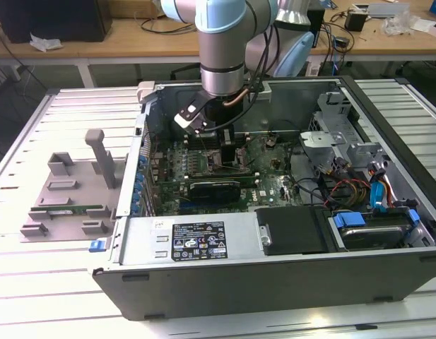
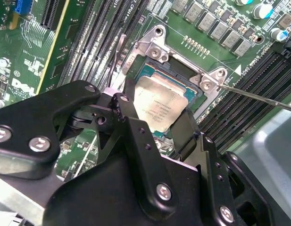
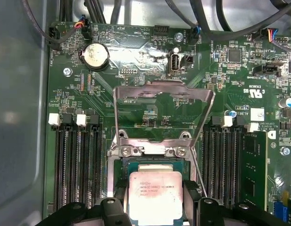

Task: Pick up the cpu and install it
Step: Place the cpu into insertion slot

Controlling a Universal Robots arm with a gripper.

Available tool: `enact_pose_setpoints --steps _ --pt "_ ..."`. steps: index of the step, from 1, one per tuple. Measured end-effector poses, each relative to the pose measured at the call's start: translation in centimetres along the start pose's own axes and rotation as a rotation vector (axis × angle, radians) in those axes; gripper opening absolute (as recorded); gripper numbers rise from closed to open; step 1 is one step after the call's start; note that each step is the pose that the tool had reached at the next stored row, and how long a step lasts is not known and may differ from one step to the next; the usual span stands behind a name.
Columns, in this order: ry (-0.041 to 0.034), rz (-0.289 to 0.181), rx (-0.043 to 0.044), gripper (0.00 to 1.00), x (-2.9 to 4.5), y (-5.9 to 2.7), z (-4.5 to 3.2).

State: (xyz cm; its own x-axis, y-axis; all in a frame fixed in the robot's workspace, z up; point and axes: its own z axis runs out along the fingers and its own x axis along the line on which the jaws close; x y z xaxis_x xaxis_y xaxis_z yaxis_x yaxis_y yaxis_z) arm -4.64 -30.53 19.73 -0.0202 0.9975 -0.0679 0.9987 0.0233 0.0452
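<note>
Claw (image 2: pixel 154 112) clamped on the cpu (image 2: pixel 160 104), one black finger (image 2: pixel 128 101) pressed against each of two opposite edges. The first wrist view shows the same hold.

The cpu (image 3: pixel 155 195) sits metal top up, low in the socket opening; cannot tell if it is fully seated. The hinged socket frame (image 3: pixel 164 113) stands raised just beside it. Memory slots (image 3: pixel 77 165) flank both sides on the green motherboard (image 3: pixel 136 61).

Exterior view: arm (image 1: pixel 221 49) reaches down into the open computer case (image 1: pixel 274 275) on the tabletop (image 1: pixel 34 282).
</note>
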Motion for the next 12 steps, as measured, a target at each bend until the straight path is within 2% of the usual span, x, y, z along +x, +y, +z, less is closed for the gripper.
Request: enact_pose_setpoints --steps 6,10,12 --pt "0.0042 0.0 -0.0003 0.55 0.02 0.0 0.1" --pt "0.0132 0.001 -0.0004 0.55 0.01 0.0 0.16" --pt "0.0149 0.001 -0.0004 0.55 0.02 -0.01 0.21"
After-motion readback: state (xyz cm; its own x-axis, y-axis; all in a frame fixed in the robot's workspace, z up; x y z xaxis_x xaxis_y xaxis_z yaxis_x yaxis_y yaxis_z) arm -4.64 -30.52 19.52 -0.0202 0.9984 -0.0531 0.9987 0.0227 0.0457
